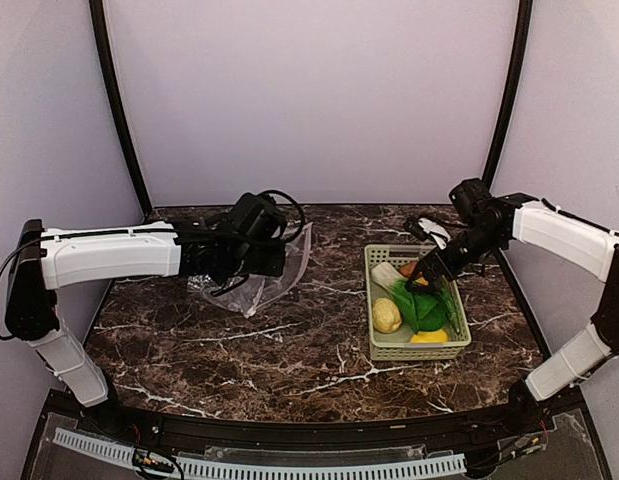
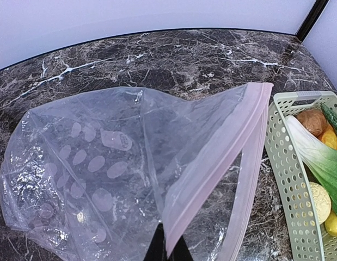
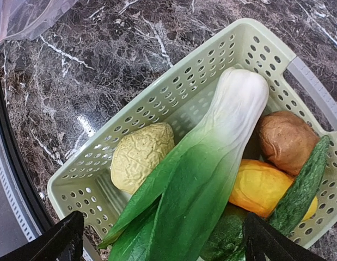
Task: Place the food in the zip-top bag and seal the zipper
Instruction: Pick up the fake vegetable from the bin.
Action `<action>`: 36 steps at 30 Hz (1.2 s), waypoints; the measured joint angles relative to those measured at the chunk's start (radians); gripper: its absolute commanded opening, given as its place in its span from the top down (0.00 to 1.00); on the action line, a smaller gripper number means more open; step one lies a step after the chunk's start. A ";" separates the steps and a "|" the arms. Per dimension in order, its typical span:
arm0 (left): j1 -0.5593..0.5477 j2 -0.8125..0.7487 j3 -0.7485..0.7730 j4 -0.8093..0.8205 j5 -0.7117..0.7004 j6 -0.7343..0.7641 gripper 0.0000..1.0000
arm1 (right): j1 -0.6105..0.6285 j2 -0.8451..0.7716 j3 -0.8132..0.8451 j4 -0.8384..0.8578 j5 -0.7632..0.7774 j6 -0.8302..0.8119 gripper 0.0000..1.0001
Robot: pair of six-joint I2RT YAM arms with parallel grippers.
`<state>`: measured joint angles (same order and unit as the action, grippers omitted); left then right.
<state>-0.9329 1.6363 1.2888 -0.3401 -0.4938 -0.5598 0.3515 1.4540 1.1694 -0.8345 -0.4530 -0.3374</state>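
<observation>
The clear zip-top bag (image 2: 97, 174) with pale dots lies slumped on the marble at centre left (image 1: 257, 290). My left gripper (image 2: 168, 249) is shut on its mouth edge and holds the pinkish zipper (image 2: 212, 168) strip up, so the mouth gapes toward the basket. The food lies in the green basket (image 3: 173, 98): a bok choy (image 3: 212, 157), a tan bumpy lump (image 3: 141, 155), a brown lump (image 3: 285, 141), an orange fruit (image 3: 258, 185), a long green vegetable (image 3: 301, 187) and a dark green lime (image 3: 225, 239). My right gripper (image 3: 163, 239) hangs open just above the bok choy's leaves (image 1: 421, 278), holding nothing.
The basket (image 1: 370, 300) stands right of centre, its long side running front to back, a hand's width from the bag mouth. Dark marble (image 1: 309, 340) lies between them. Black frame posts and pale walls enclose the back and sides.
</observation>
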 measured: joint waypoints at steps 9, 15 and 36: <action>0.000 0.000 0.000 -0.003 0.003 -0.008 0.99 | 0.098 -0.023 -0.143 0.075 0.118 0.067 0.01; 0.000 0.000 0.001 -0.006 0.001 -0.008 0.99 | 0.119 -0.012 -0.168 0.093 0.201 0.086 0.01; 0.001 0.005 0.003 -0.005 0.002 -0.001 0.99 | 0.101 0.038 -0.095 -0.008 0.292 0.071 0.86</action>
<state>-0.9318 1.6409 1.2922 -0.3454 -0.4915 -0.5610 0.4522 1.4918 1.0748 -0.8429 -0.1612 -0.2668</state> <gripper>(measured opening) 0.011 0.218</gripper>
